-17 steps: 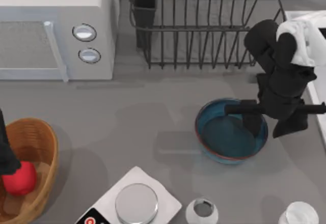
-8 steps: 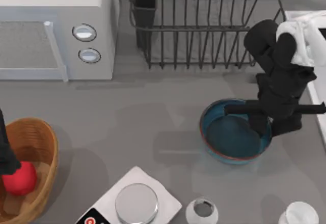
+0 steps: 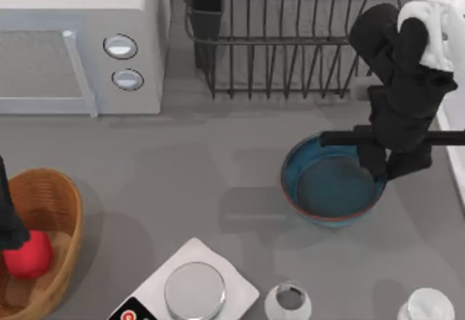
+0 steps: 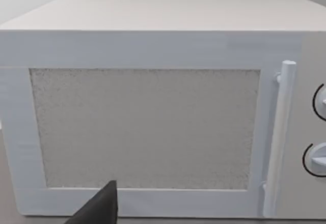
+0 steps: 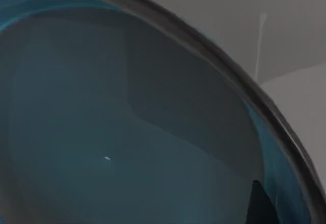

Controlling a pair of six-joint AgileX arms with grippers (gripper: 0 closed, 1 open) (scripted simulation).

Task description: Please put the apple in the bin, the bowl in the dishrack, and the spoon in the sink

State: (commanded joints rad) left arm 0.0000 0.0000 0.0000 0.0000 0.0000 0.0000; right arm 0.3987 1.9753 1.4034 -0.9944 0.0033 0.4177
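Nearest on the desk (image 3: 218, 160), the apple (image 3: 29, 254) lies in the bin (image 3: 54, 196) at the left edge, with the left pincer (image 3: 11, 222) just beside it, its opening impossible to tell. Further right, the right pincer (image 3: 389, 166) is clamped on the right rim of the bowl (image 3: 327, 189), which looks tilted. Beyond stands the dishrack (image 3: 290, 36), with the microwave (image 3: 80, 44) at far left.

bowl (image 3: 330, 189): on the tabletop (image 3: 218, 160), right side, before the dishrack (image 3: 290, 36)
apple (image 3: 27, 254): in the bin (image 3: 51, 204), left edge
microwave (image 3: 80, 44): left of the dishrack
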